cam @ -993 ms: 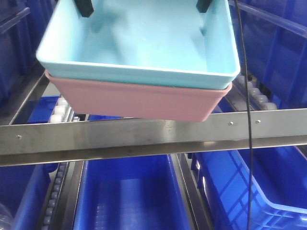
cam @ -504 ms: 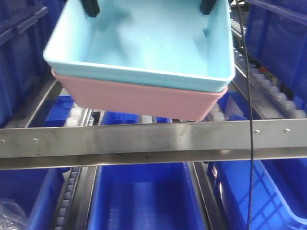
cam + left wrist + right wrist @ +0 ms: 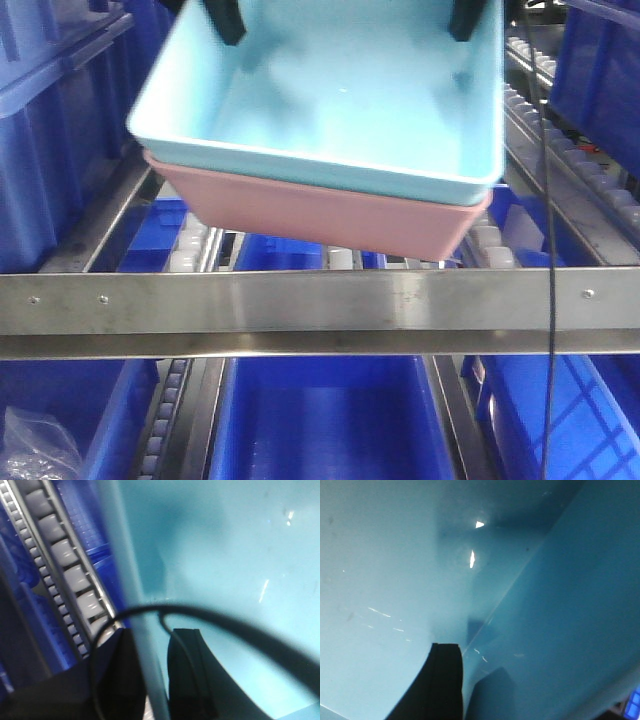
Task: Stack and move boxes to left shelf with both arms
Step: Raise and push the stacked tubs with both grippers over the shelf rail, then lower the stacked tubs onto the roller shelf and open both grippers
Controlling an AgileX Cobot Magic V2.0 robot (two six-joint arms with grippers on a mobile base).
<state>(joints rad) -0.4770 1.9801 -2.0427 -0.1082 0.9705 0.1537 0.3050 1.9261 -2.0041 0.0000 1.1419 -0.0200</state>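
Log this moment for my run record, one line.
blue bin nested in pink bin | left hand, right hand grip blue bin | above rail

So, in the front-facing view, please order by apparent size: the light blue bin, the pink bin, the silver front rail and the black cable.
1. light blue bin, largest visible area.
2. silver front rail, spanning the whole frame width.
3. pink bin, mostly hidden by the blue bin nested in it, so its true size is unsure.
4. black cable, a thin line.
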